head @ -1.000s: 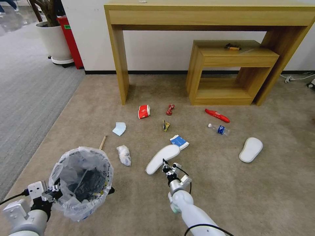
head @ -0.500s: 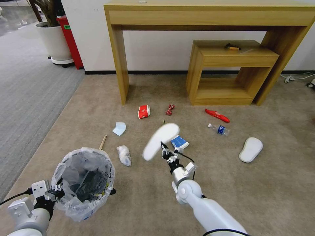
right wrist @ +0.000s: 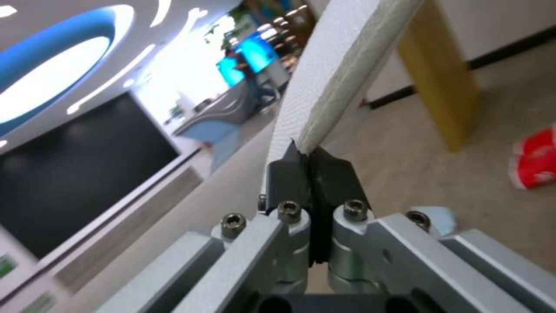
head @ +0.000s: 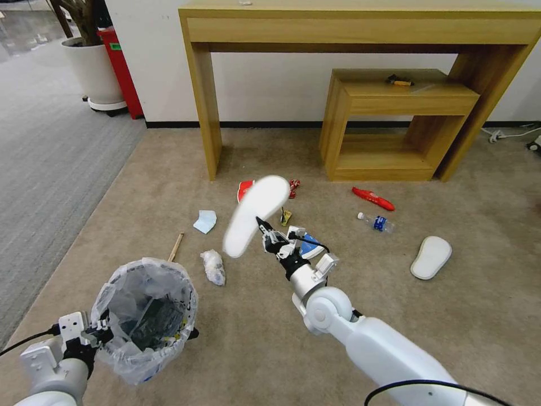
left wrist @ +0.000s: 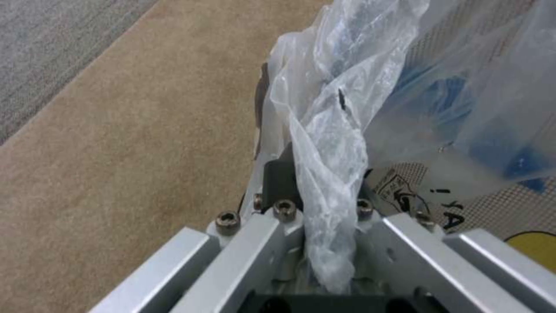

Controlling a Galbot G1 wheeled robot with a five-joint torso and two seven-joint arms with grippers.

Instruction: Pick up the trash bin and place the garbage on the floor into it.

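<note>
The right gripper [head: 264, 230] is up off the beige carpet [head: 394, 316] with its jaws pinched tight on the edge of a white slipper [head: 255, 214], which hangs tilted in the air, its far end toward one o'clock above the litter. In the right wrist view the two black fingers [right wrist: 289, 178] meet on the slipper's rim [right wrist: 342, 82], with no gap to be seen.

Down at about seven o'clock the left gripper [head: 96, 331] has its jaws closed on the rim of the trash bin [head: 145, 316], bunching the clear liner bag [left wrist: 330, 174] between them; the bin is upright, with the bag folded over its rim.

On the floor, the crumpled white paper [head: 213, 266] lies just at the bin's one o'clock, with the stick [head: 176, 246] and the pale-blue mask [head: 205, 221] beyond. The red paper cup [head: 243, 189] and a red wrapper [head: 293, 187] peek out past the raised slipper. The blue-white carton [head: 311, 248] lies behind the right wrist. Toward two o'clock lie the long red wrapper [head: 372, 198], the small bottle [head: 376, 223] and the second slipper [head: 431, 256], well apart from the bin. A tall wooden desk [head: 360, 28] stands against the wall.
</note>
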